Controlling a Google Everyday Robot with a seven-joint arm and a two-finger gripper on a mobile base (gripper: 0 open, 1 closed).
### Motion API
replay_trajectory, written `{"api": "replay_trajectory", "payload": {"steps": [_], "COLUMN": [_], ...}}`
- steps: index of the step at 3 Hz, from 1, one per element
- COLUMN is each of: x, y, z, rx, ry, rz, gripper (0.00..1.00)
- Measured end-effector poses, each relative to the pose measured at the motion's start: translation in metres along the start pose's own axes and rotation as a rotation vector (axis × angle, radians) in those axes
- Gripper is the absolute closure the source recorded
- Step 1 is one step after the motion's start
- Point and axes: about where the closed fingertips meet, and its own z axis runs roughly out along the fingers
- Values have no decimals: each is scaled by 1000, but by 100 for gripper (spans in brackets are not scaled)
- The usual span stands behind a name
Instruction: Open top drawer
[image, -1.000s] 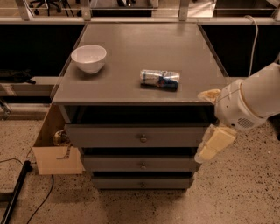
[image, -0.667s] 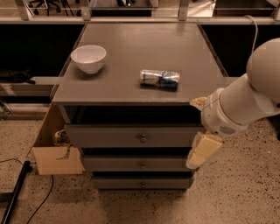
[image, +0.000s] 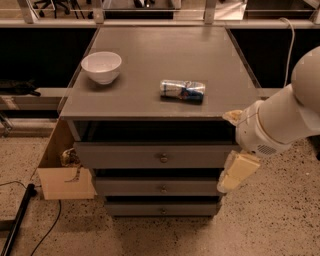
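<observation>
The top drawer (image: 125, 156) is the wide grey front just under the cabinet top, with a small round metal knob (image: 163, 158) at its centre. It looks pushed in. My gripper (image: 235, 146) hangs at the cabinet's right front corner, level with the top drawer and to the right of the knob. Its two cream fingers are spread apart, one finger (image: 232, 117) by the cabinet top's edge and the other lower, beside the middle drawer. It holds nothing.
Two shorter grey drawers (image: 160, 189) sit below the top one. A white bowl (image: 101, 66) and a crushed can (image: 182, 91) lie on the cabinet top (image: 165, 50). A cardboard box (image: 62, 177) stands against the cabinet's left side, with cables (image: 30, 220) on the floor.
My arm has moved left and slightly down, bringing the gripper closer to the cabinet's right front corner. The drawers, bowl and can have not moved.
</observation>
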Motion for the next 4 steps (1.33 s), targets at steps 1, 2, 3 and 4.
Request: {"api": "replay_trajectory", "payload": {"steps": [1, 2, 3, 4], "x": [-4, -3, 1, 4], "y": [6, 10, 12, 6], "z": [13, 35, 58, 83], "rx": [-20, -49, -72, -82], "ry": [-10, -6, 5, 18], "rz": [-6, -2, 9, 8], "gripper": [0, 0, 0, 0]}}
